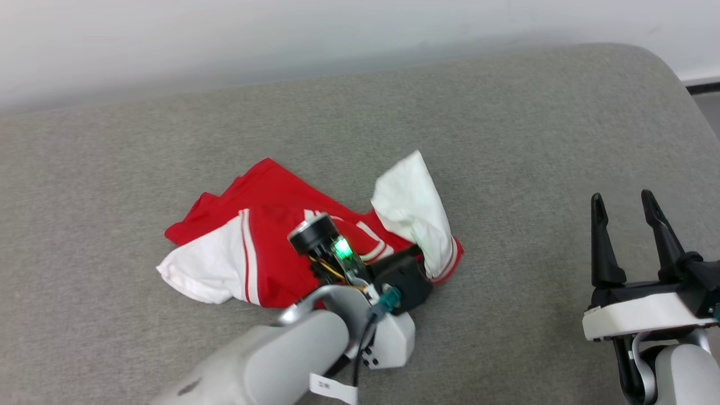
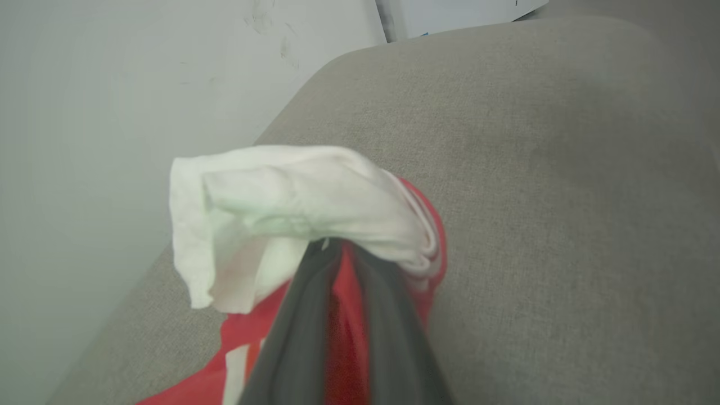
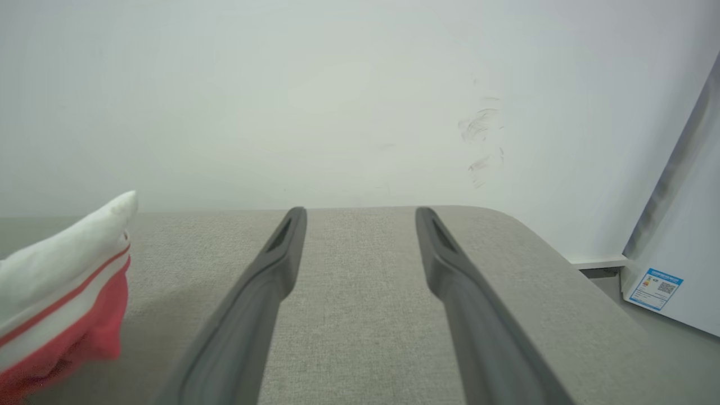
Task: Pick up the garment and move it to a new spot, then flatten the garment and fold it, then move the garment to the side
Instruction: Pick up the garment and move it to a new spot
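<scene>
While the garment [image 1: 270,247] is lying crumpled near the middle of the grey fabric-covered worktop [image 1: 506,129], bare surface is stretching away from it on all sides: wide to the left, wide to the right, and a broad band on the far side up to the pale wall [image 1: 225,39]. The worktop's far right corner is curving off in a rounded edge, and beyond it a strip of floor with dark skirting [image 1: 703,87] is showing. In the right wrist view a white panel with a blue label [image 3: 655,288] is standing past that corner.

Left fingers [image 2: 315,281] are pinching the garment at its near right end, where the red body meets a white sleeve [image 1: 413,208]. They are lying almost closed, with a fold of red cloth between them. The sleeve is bunching up and standing over the tips.

A second white sleeve [image 1: 208,264] is lying flat at the near left.

Right fingers [image 1: 599,236] are standing spread wide with nothing between them. They are hovering over bare worktop well to the right of the garment, tips pointing toward the far wall.
</scene>
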